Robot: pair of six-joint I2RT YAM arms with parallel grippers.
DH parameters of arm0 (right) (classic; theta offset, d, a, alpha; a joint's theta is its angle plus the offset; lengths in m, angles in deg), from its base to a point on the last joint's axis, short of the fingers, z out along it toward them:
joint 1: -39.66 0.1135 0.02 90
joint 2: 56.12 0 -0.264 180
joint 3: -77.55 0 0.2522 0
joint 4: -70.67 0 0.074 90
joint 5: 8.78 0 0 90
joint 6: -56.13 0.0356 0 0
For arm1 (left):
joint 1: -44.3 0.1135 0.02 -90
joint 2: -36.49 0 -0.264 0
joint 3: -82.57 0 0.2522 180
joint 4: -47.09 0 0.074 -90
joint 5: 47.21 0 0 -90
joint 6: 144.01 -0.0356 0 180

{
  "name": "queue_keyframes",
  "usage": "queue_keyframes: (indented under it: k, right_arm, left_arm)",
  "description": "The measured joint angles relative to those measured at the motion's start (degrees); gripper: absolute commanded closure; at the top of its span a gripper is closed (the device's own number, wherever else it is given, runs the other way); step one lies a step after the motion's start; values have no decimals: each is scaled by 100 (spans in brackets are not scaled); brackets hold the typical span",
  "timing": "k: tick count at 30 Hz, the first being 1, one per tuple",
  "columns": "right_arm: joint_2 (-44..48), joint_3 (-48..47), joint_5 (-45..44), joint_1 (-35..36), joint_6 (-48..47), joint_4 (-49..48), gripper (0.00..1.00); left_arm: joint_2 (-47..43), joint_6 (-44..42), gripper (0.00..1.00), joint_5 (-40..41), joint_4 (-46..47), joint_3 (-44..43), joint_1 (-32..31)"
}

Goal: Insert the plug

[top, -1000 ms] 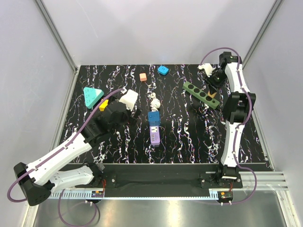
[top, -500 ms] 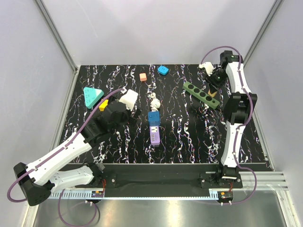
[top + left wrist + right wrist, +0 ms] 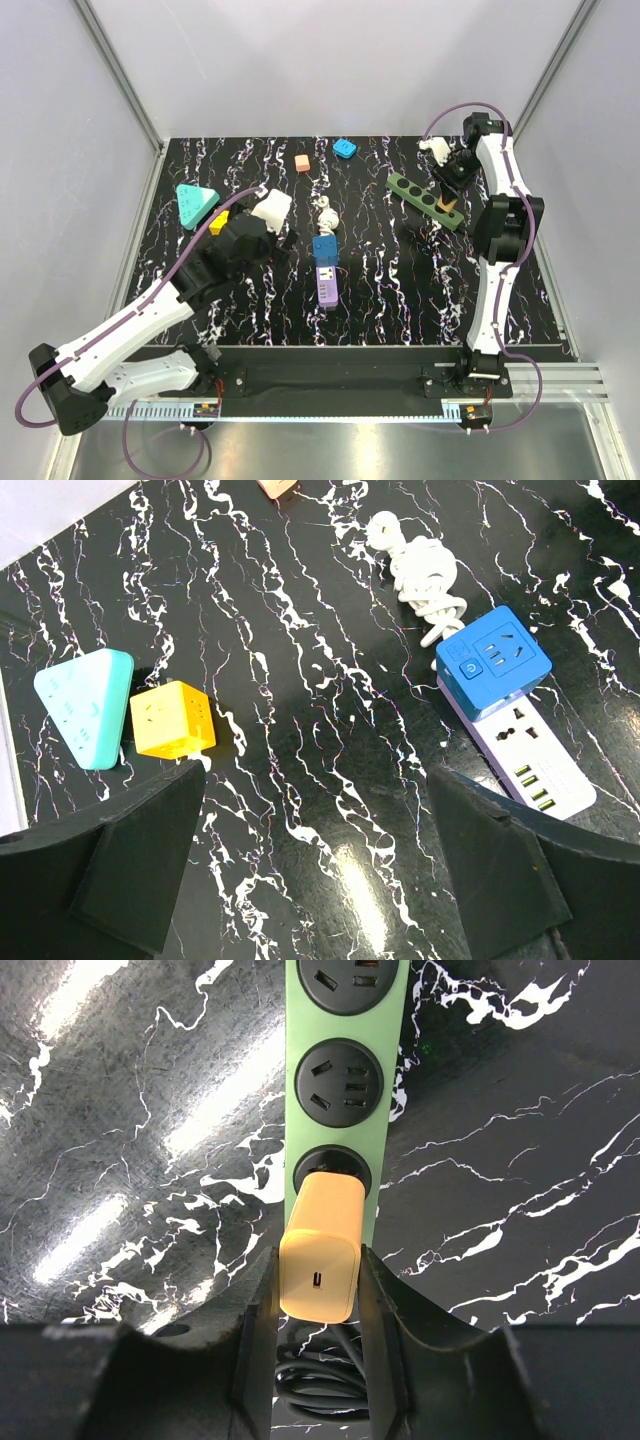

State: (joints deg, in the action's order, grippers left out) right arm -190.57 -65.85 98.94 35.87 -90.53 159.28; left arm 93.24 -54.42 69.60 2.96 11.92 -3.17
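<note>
A yellow-orange plug [image 3: 320, 1250] is held with its front end just over the end socket of the green power strip [image 3: 345, 1060]. My right gripper [image 3: 318, 1265] is shut on the plug, one finger pressed to each of its sides. From above, the plug [image 3: 450, 206] and the green strip [image 3: 420, 196] lie at the back right under the right gripper [image 3: 450, 188]. My left gripper [image 3: 315, 785] hangs open over bare table left of centre, holding nothing, and shows from above as the left gripper [image 3: 262, 238].
A blue adaptor [image 3: 492, 662] sits on a purple power strip [image 3: 530, 760], with a white coiled cable [image 3: 420, 575] behind it. A teal triangular socket [image 3: 85, 708] and a yellow cube [image 3: 172, 718] lie at left. A black cable coil [image 3: 325, 1380] lies under the plug.
The right wrist has shifted slightly over the green strip, still shut on the plug. The left arm has not moved.
</note>
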Motion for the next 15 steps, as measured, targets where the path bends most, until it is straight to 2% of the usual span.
queue_keyframes:
  k: [15]
  right_arm:
    - [-66, -103, 240, -24, -166, 4, 100]
  left_arm:
    - [0, 0, 1, 0, -4, 0, 0]
